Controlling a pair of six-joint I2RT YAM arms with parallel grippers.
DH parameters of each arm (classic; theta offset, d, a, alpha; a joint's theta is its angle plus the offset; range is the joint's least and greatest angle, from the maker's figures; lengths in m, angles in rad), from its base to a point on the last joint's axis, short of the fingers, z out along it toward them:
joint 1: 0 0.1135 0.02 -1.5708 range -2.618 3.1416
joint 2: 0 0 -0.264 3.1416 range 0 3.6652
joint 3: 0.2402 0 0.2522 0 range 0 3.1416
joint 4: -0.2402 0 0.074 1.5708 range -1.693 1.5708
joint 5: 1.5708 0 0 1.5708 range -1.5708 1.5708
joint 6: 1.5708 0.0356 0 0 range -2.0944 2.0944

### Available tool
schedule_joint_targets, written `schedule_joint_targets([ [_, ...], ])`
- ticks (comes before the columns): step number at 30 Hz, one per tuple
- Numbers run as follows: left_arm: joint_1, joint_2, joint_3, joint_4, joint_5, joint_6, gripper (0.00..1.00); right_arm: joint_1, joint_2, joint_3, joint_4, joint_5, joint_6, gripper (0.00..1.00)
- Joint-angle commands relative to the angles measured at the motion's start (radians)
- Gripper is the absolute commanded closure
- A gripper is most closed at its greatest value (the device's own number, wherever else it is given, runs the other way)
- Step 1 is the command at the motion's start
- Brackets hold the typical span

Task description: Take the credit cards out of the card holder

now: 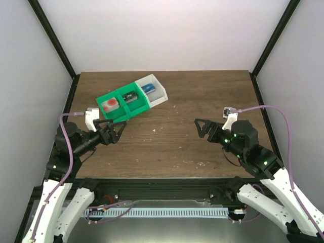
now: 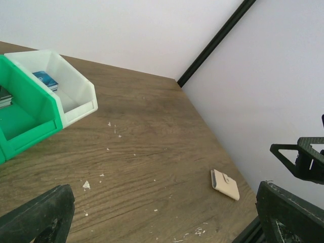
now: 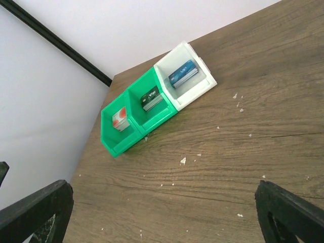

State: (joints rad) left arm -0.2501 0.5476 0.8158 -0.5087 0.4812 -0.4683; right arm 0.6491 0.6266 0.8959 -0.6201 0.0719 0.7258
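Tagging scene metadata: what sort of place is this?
Likely a lab robot test cell: a wooden table boxed in by plain white panels on black frame posts, a left arm and right arm mounted at its near edge, and small green and white bins.

Bins [image 1: 132, 99] back left on table [image 1: 202, 91]; card holder [image 2: 225, 184] near right edge

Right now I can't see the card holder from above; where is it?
Only the left wrist view shows the card holder: flat on the table, near its right edge by the wall, far from the bins.
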Motion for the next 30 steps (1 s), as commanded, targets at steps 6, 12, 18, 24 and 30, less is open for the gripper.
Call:
schedule_joint_targets([
  [6, 0.004, 0.005, -0.008, 0.033, 0.013, -0.006, 0.00, -0.011, -0.015, -0.014, -0.017, 0.053, 0.049, 0.00],
  [12, 0.003, 0.018, -0.037, 0.063, 0.028, -0.004, 0.00, -0.013, 0.057, -0.023, -0.100, 0.205, 0.146, 0.00],
  [18, 0.003, 0.017, -0.067, 0.110, -0.008, 0.049, 0.00, -0.027, 0.156, -0.077, -0.152, 0.310, 0.239, 0.07],
  [24, 0.003, 0.024, -0.119, 0.135, -0.065, 0.097, 0.00, -0.198, 0.242, -0.123, -0.172, 0.339, 0.257, 0.32],
  [30, 0.004, -0.015, -0.165, 0.145, -0.093, 0.099, 0.00, -0.390, 0.267, -0.232, -0.098, 0.324, 0.307, 0.41],
])
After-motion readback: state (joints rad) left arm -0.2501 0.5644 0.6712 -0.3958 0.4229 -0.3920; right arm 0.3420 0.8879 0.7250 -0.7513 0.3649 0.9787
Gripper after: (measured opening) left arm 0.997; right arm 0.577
